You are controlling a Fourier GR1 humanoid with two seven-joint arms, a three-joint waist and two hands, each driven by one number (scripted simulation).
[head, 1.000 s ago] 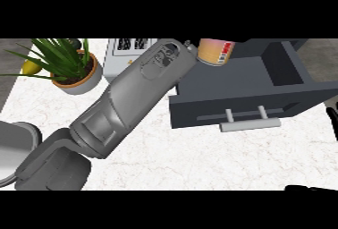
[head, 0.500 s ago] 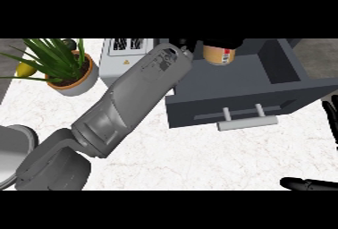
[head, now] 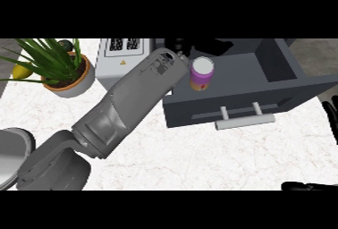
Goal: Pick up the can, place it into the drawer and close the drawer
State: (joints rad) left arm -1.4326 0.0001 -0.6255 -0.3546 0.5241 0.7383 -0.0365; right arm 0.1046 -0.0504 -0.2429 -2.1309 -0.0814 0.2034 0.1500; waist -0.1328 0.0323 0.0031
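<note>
The can (head: 201, 74), white-topped with a purple and orange body, stands upright inside the open dark grey drawer (head: 290, 89), near its left wall. My left forearm runs from the lower left up to the drawer. My left hand (head: 179, 45) shows black just above and left of the can, fingers spread along the drawer's back and apart from the can. The drawer's pale bar handle (head: 245, 120) faces me. My right hand (head: 329, 117) shows as straight fingers at the right edge and lower right corner, holding nothing.
A potted green plant (head: 63, 76) stands at the back left with a yellow fruit (head: 22, 70) beside it. A white box (head: 125, 56) sits behind my left forearm. A grey round dish (head: 10, 156) lies at the left edge. White marble counter (head: 198, 156) spreads before the drawer.
The can went from my left hand's grasp down into the drawer and now stands free; the hand has opened and drawn back. My right hand's fingers have stayed in view at the right.
</note>
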